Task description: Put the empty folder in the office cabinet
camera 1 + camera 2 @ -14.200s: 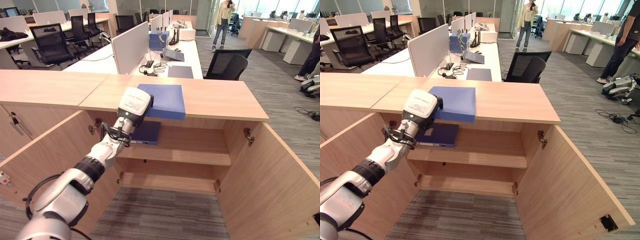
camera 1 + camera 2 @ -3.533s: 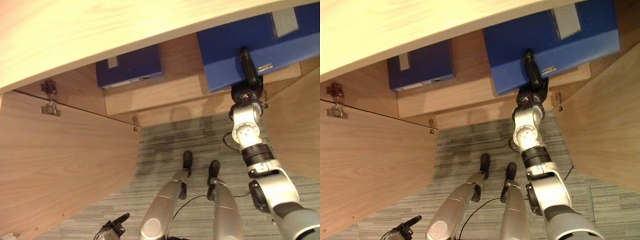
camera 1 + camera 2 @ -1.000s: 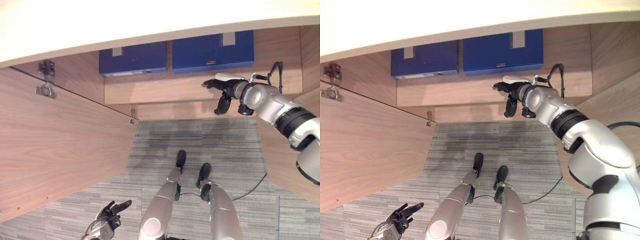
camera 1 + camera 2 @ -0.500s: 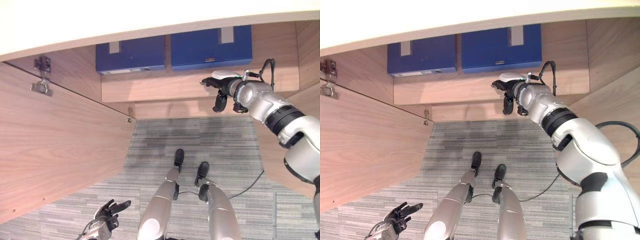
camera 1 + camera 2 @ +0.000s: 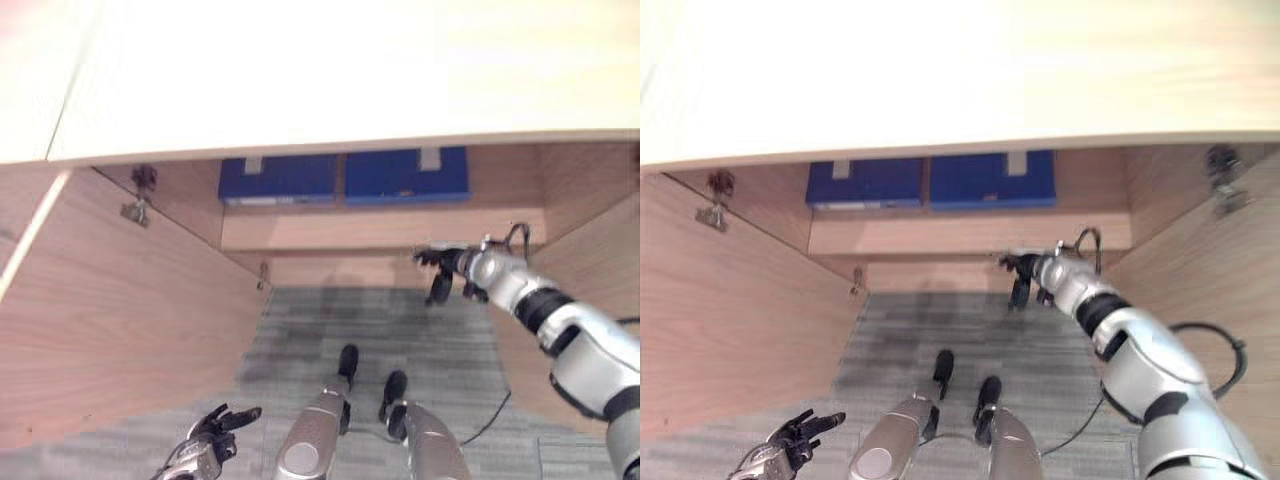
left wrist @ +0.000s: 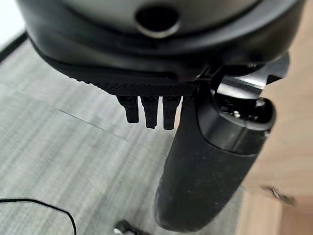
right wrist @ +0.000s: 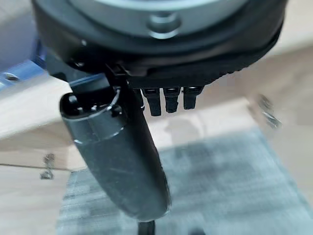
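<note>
the two blue folders sit side by side on the shelf inside the cabinet [image 5: 150,330], under the big pale top. the folder on the right [image 5: 407,175] is the one nearer the right hand, and the other folder [image 5: 280,179] lies just beside it, farther from that hand. i cannot tell from here which one is the empty one, but no folder is in either hand.

the right hand [image 5: 438,272] is out in front of the shelf, below the right folder and apart from it. it holds nothing. in its own wrist view the right hand [image 7: 161,98] has its fingers loose and hanging, with the thumb sticking out, so it is open and empty.

the left hand [image 5: 215,428] is low down near the floor [image 5: 320,330], well away from the folders. its fingers are spread apart and it holds nothing too.

so the putting-in step looks done. the step in hand seems to be pulling the arm clear of the cabinet.

the next move, i think, needs the right hand to come away from the shelf without bumping its edge or the door [image 5: 1200,260] beside it. both doors are wide open, so they may need pushing closed after that. the hand should go slow so it does not knock the folders.
</note>
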`<state>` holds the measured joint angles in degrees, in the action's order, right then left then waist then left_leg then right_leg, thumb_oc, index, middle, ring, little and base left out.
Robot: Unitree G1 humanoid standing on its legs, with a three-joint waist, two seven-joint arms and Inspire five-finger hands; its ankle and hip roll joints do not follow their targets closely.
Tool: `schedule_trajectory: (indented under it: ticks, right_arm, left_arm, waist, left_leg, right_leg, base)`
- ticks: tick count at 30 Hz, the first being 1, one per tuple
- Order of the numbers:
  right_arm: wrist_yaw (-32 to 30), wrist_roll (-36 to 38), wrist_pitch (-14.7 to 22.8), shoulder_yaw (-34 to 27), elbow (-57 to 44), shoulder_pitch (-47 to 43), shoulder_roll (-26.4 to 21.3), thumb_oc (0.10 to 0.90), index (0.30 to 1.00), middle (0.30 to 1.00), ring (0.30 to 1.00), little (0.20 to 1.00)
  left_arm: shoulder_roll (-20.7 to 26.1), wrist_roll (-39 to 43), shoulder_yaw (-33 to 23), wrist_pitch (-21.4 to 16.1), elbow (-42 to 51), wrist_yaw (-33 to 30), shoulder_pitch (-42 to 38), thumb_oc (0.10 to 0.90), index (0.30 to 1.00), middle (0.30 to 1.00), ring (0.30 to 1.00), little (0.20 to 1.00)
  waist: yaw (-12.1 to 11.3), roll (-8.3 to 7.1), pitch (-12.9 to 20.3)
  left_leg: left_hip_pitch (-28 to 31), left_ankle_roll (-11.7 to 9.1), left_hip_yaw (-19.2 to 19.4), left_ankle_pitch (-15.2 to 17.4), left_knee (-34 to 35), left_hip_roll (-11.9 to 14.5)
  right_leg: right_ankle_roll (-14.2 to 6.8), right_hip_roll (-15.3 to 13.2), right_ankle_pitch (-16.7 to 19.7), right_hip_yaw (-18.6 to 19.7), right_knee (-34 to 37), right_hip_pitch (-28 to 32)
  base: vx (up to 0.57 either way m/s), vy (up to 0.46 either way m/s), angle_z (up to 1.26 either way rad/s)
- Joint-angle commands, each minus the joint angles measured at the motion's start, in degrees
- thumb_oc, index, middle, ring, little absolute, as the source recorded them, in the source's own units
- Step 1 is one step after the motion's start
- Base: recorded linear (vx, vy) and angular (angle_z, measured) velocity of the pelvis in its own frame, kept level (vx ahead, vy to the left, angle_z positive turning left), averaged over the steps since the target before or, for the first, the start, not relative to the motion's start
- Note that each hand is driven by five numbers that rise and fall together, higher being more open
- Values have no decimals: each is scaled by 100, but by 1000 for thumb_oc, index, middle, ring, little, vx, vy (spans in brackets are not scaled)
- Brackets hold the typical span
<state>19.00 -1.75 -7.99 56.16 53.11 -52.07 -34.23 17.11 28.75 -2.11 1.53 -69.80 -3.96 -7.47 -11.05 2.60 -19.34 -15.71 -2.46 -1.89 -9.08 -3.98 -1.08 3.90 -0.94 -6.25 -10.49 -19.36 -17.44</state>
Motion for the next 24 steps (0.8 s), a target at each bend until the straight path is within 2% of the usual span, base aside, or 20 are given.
schedule_trajectory:
  ticks: [1,2,3,5,8,9,10,12,13,16,20,22,24]
  right_arm:
    - [-27,638,226,-339,-450,268,-49,800,900,900,900,900]
    - [-109,1194,318,-870,-748,864,30,800,900,900,900,900]
    - [-110,1194,317,-873,-750,866,30,800,900,900,900,900]
    - [-280,1667,434,-1443,-777,1483,169,800,900,900,900,900]
    - [-539,2144,586,-2254,-943,2260,323,800,900,900,900,900]
    - [-842,2395,770,-2814,-928,2695,555,800,900,900,900,900]
    - [-842,2395,770,-2815,-928,2696,556,800,900,900,900,900]
    - [-1437,2682,1004,-3664,-802,3330,1000,800,900,900,900,900]
    - [-1438,2681,1003,-3667,-805,3335,1000,800,900,900,900,900]
    - [-1909,2843,1174,-4333,-834,3946,1323,800,900,900,900,900]
    - [-2129,3025,1217,-4776,-538,4418,1555,800,900,900,900,900]
    - [-2173,3053,1193,-4979,-294,4576,1586,800,900,900,900,900]
    - [-2193,3030,1157,-5100,-162,4651,1580,800,900,900,900,900]
  left_arm:
    - [112,-299,-45,-52,-401,28,227,800,900,900,900,900]
    - [-22,-433,-111,0,-513,53,355,800,900,900,900,900]
    - [-20,-433,-109,0,-513,53,355,800,900,900,900,900]
    - [-109,-576,-195,23,-674,40,409,800,900,900,900,900]
    - [-228,-689,-283,-4,-833,9,407,800,900,900,900,900]
    - [-331,-783,-250,-32,-860,-31,379,800,900,900,900,900]
    - [-329,-783,-249,-32,-861,-30,378,800,900,900,900,900]
    - [-457,-993,-58,-57,-937,-151,177,800,900,900,900,900]
    - [-456,-993,-55,-58,-938,-151,177,800,900,900,900,900]
    - [-563,-1323,135,-54,-1033,-279,20,800,900,900,900,900]
    - [-626,-1608,280,-40,-1082,-339,-19,800,900,900,900,900]
    - [-624,-1711,308,-30,-1134,-301,-17,800,900,900,900,900]
    - [-633,-1703,311,-16,-1162,-245,3,800,900,900,900,900]
  waist:
    - [34,-470,225]
    - [169,-500,543]
    - [171,-509,557]
    - [322,-546,869]
    - [542,-449,1219]
    - [641,-368,1326]
    - [639,-374,1338]
    - [857,-262,1440]
    - [852,-263,1440]
    - [1132,-163,1468]
    - [1401,-93,1409]
    - [1495,-84,1378]
    - [1543,-75,1369]
  left_leg:
    - [547,28,-544,1335,-837,-374]
    - [883,135,-571,1418,-585,-363]
    - [871,136,-572,1398,-569,-370]
    - [1104,191,-408,1386,-301,-359]
    - [1446,294,-174,1302,198,-387]
    - [1597,362,-82,1238,435,-426]
    - [1583,362,-79,1228,439,-429]
    - [1726,445,21,1094,755,-512]
    - [1730,445,22,1092,760,-511]
    - [1872,500,164,1083,898,-577]
    - [2021,570,489,1176,898,-633]
    - [2111,592,718,1230,898,-625]
    - [2167,607,872,1269,898,-597]
  right_leg:
    - [-744,-39,654,526,1673,1044]
    - [-798,15,711,733,1746,1160]
    - [-800,7,719,732,1752,1144]
    - [-870,3,841,887,1854,1187]
    - [-1007,-14,1016,1058,1901,1137]
    - [-1071,-31,1088,1136,1882,1099]
    - [-1071,-35,1094,1139,1885,1083]
    - [-1187,-70,1176,1236,1778,919]
    - [-1187,-69,1174,1238,1775,919]
    - [-1274,-112,1154,1336,1573,791]
    - [-1323,-125,1137,1523,1270,595]
    - [-1337,-180,1136,1476,1191,561]
    - [-1326,-275,1119,1272,1126,547]
  base:
    - [105,226,-58]
    - [99,158,-52]
    - [100,176,-77]
    - [57,173,-88]
    - [-17,264,-58]
    - [-55,218,-60]
    - [-84,211,-75]
    - [-102,186,-54]
    - [-79,172,-32]
    - [-56,158,-28]
    - [-48,147,-54]
    - [-33,76,-76]
    - [2,26,-71]
